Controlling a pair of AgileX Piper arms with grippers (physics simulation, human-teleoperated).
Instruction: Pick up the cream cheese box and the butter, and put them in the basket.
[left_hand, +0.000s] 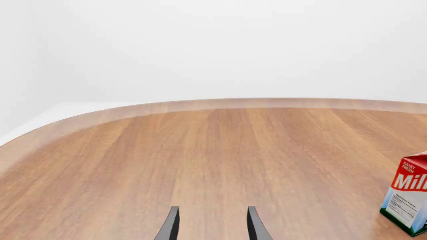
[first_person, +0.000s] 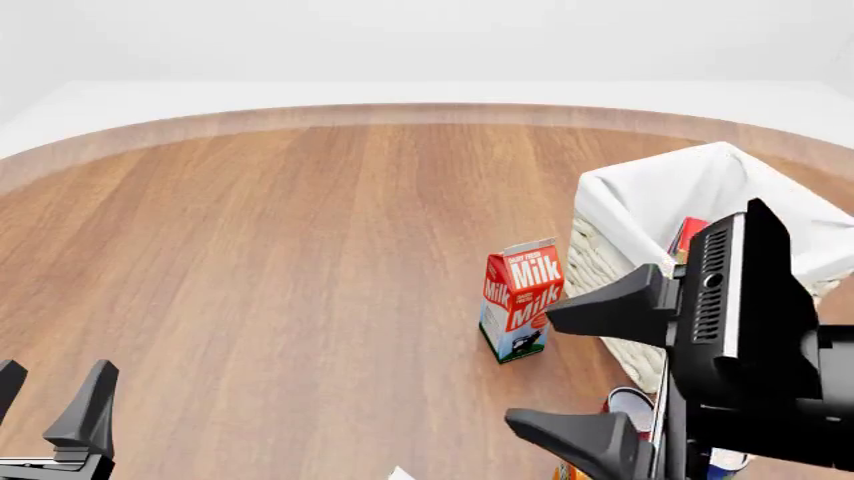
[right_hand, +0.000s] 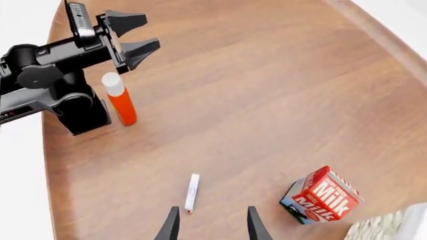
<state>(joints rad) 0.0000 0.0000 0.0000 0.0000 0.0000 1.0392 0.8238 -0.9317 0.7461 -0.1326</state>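
The basket (first_person: 627, 205), whitish wicker with a white cloth liner, stands at the right of the table; its corner also shows in the right wrist view (right_hand: 387, 227). A red carton edge (first_person: 687, 235) shows inside it, label unreadable, so I cannot tell if it is the butter. I cannot pick out the cream cheese box in any view. My right gripper (first_person: 534, 370) (right_hand: 212, 215) is open and empty, raised in front of the basket. My left gripper (first_person: 54, 378) (left_hand: 212, 215) (right_hand: 152, 31) is open and empty at the near left.
A red-and-white milk carton (first_person: 521, 300) (left_hand: 407, 200) (right_hand: 320, 195) stands just left of the basket. An orange-red bottle with a white cap (right_hand: 120, 105) stands by the left arm's base. A thin white object (right_hand: 192, 192) lies on the table. A red-and-white round thing (first_person: 627, 400) sits half hidden under the right gripper.
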